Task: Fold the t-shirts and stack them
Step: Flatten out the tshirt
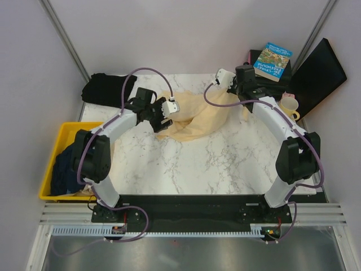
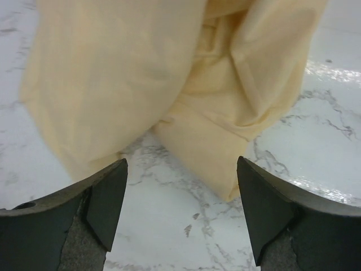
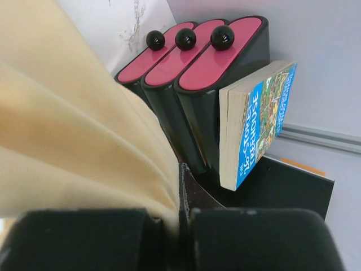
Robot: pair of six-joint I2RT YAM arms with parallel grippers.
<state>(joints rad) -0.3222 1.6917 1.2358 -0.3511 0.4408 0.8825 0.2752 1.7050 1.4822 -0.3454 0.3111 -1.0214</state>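
Right pincer (image 3: 181, 217) pinches cream t-shirt (image 2: 113, 73); left pincer (image 2: 180, 203) gapes.

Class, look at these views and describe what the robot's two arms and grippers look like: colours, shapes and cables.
The left arm and right arm both have white links joined by bulky black joints, with a purple cable looping along each. A white box sits at each wrist. The left gripper has dark grey, wedge-shaped fingers. The right gripper shows blocky black ones.
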